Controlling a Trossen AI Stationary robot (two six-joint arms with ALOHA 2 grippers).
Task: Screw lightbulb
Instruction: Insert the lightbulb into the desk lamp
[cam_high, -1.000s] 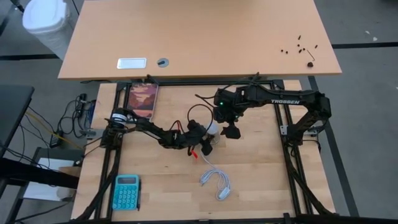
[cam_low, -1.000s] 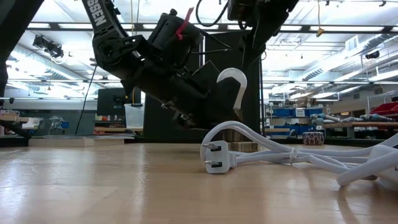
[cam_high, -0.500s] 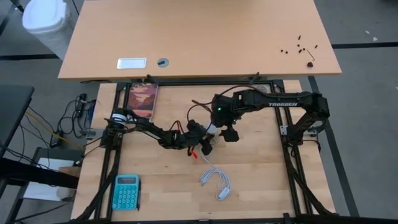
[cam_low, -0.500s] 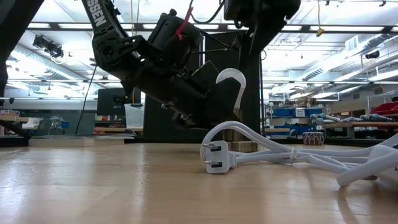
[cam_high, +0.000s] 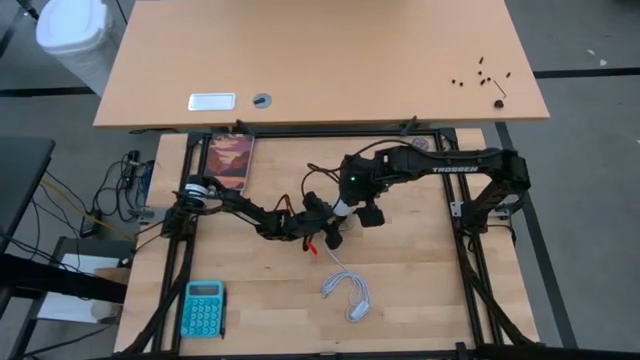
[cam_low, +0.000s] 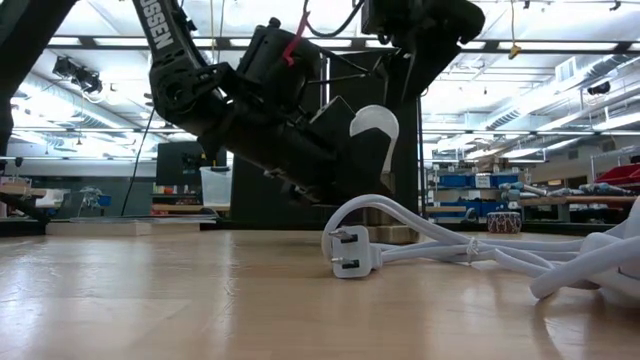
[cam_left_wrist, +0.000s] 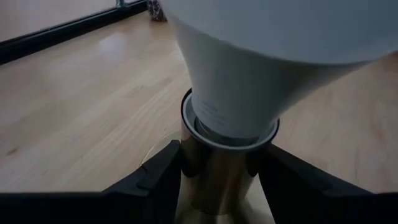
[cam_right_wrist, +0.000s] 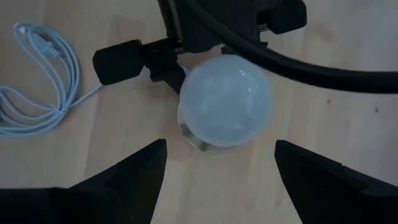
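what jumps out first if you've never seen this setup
The white lightbulb at mid-table, seated in a brass socket that the left claw clamps by its sides. The right claw hangs open just above the bulb. Nearer the front edge lies a coiled white cord.

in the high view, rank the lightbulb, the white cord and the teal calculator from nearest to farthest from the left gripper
1. lightbulb: right at the left gripper, mid-table, with the right gripper over it.
2. white cord: coiled on the table toward the near edge, a little to the right of the gripper.
3. teal calculator: farthest, at the table's near left corner.
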